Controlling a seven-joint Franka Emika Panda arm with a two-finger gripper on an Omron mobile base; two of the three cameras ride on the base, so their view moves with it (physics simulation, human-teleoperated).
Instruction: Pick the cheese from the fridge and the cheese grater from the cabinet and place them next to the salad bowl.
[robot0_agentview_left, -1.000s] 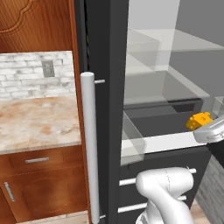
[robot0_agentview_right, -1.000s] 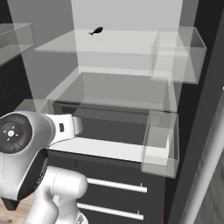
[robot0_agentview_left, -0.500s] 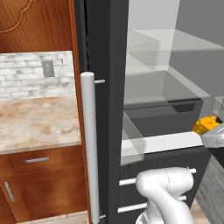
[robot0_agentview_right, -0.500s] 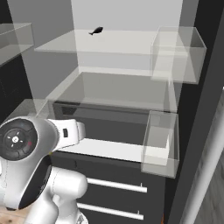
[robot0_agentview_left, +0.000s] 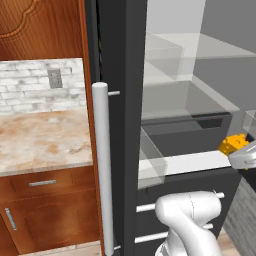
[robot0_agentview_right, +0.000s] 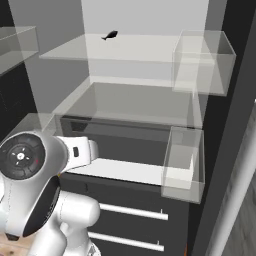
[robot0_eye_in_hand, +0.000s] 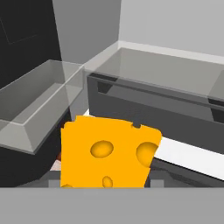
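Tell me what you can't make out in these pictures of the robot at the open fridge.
- Gripper fingertips: in the hand view they only peek out on either side of the cheese, so the grip itself is unseen.
- Cheese in the left base view: partly hidden by the white hand.
- Small dark item on the upper fridge shelf, right base view: too small to identify.

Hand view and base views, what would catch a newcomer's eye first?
The bright orange cheese with holes, looming at the bottom of the hand view, in front of the open fridge with its translucent shelves. Next, the long silver handle running down the fridge door in the left base view.
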